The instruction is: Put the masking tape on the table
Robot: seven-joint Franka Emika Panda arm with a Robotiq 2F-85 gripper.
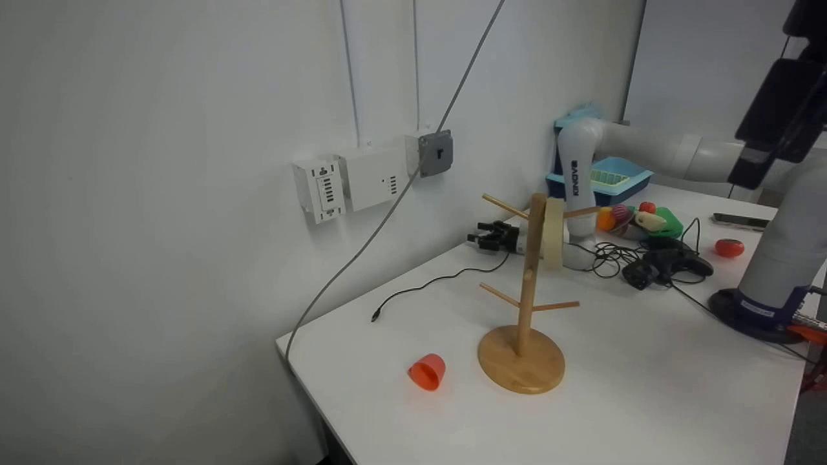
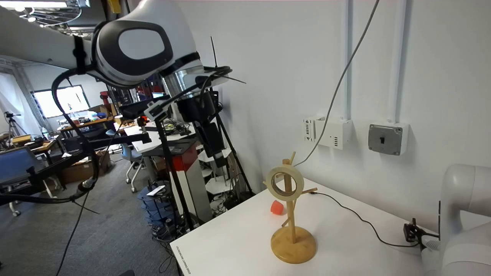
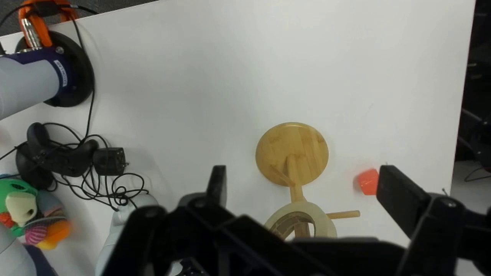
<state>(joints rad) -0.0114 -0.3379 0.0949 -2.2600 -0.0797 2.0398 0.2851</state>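
White wall (image 1: 194,148) rises beside the plain, straight-edged table (image 1: 633,413) in both exterior views, a grey switch box (image 1: 438,155) fixed to it; a cluttered room with grey floor (image 2: 115,230) lies at nine o'clock in an exterior view. I have my gripper (image 3: 302,182) spread, its two fingers far from each other in the wrist view and holding nothing; between them, farther off, I see the wooden stand (image 3: 293,153), upright on its round base; the masking tape (image 1: 554,236) hangs on an upper peg of that stand, edge-on to me in an exterior view, just beside the post and clear of the table; in the wrist view I find it at six o'clock from the base, its lower part hidden behind the gripper's dark body. In an exterior view my arm (image 2: 149,42) slants in from ten o'clock; there the gripper hangs between nine and ten o'clock from the tape, apart from it; in an exterior view I read an orange-red cup (image 1: 429,367) at nine o'clock from the base, lying on its side with its mouth toward seven o'clock; a heap of toy-like fruit and vegetables (image 1: 649,221) at one o'clock; a black game controller (image 1: 672,263) at two o'clock; and a pale robot arm (image 1: 782,252) on a dark round foot between two and three o'clock.
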